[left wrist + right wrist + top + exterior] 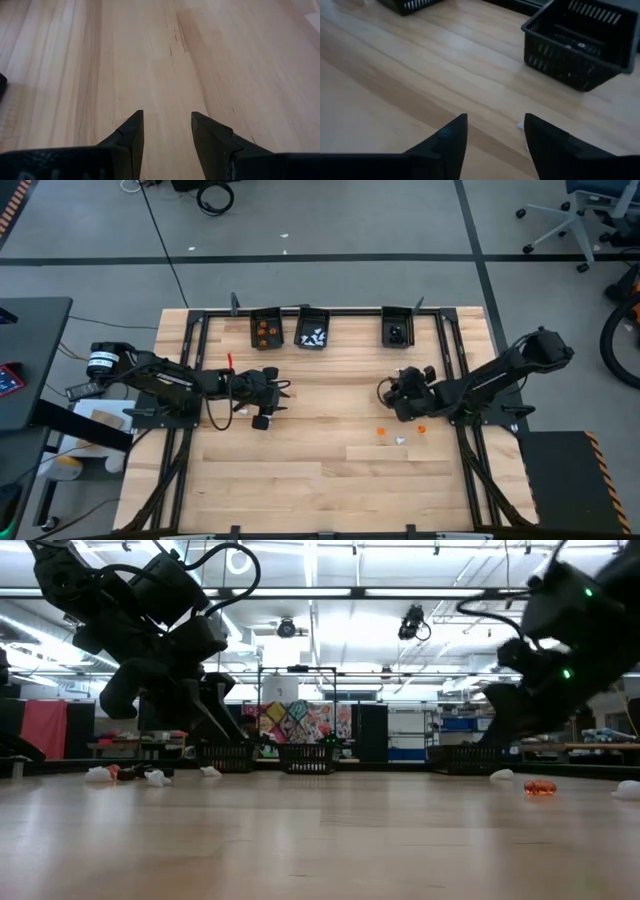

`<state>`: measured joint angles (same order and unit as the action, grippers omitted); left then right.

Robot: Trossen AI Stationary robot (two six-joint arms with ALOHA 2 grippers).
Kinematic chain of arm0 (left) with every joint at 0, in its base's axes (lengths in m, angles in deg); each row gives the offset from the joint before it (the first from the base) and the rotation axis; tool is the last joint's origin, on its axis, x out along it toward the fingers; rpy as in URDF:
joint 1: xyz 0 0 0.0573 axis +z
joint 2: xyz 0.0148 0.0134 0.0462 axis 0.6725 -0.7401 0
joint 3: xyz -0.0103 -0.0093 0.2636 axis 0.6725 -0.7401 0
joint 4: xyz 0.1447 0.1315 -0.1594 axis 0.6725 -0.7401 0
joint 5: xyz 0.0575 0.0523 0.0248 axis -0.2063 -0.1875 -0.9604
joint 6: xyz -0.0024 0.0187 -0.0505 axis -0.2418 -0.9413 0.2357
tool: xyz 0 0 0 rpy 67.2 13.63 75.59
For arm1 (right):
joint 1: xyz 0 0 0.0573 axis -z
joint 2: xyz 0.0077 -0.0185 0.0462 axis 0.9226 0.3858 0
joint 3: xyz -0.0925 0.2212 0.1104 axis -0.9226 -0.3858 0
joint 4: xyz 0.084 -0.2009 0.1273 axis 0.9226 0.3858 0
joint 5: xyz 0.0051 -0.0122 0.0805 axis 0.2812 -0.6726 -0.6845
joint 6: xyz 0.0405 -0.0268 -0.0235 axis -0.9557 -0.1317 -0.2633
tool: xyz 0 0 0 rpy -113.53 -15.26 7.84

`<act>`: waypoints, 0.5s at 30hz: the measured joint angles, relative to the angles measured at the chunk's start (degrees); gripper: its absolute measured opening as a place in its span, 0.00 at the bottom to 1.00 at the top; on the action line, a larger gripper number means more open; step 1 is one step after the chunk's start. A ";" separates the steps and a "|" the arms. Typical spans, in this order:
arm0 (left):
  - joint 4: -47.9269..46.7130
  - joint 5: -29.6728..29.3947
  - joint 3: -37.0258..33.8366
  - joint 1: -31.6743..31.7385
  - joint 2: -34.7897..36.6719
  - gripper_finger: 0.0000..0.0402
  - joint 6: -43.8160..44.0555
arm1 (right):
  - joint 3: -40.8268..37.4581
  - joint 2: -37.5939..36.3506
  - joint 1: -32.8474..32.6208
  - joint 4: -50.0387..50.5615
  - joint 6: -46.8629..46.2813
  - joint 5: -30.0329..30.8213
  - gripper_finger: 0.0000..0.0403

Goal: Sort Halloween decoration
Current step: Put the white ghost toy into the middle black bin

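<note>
Three loose trinkets of the Halloween decoration lie on the wooden table, right of the middle: an orange one [381, 432], a white one [400, 440] and another orange one [421, 428]. The low view shows an orange trinket [540, 787] and white ones [502, 775]. My right gripper [383, 392] hovers open just beyond them, with only table between its fingers [495, 132]; a small white bit [520, 125] lies by one fingertip. My left gripper [282, 392] waits open over bare wood [167, 130] at the table's left middle.
Three small black bins stand along the far edge: one with orange pieces [265, 330], one with white pieces [313, 332], one with dark contents [397, 330]. The last shows ahead in the right wrist view [580, 45]. More small white bits [155, 777] lie under the left arm.
</note>
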<state>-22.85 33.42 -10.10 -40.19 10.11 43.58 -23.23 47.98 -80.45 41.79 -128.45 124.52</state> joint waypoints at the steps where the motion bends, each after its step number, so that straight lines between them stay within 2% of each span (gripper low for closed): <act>1: 0.11 0.00 0.00 0.00 0.00 0.36 0.00 | -1.63 0.42 -0.07 -3.21 0.51 0.41 0.52; 7: 0.95 0.00 0.00 0.00 0.00 0.36 -0.29 | -8.24 1.92 -0.02 -17.39 5.44 1.91 0.63; 11: 0.92 0.00 0.00 0.00 0.00 0.36 -0.72 | -10.23 2.52 0.12 -18.38 8.32 5.26 0.69; 15: 0.87 0.00 0.00 0.00 0.00 0.36 -0.81 | -12.19 4.75 0.12 -19.12 8.51 10.21 0.69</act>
<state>-21.97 33.42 -10.10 -40.19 10.11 42.77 -35.42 52.72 -80.32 22.67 -119.93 134.73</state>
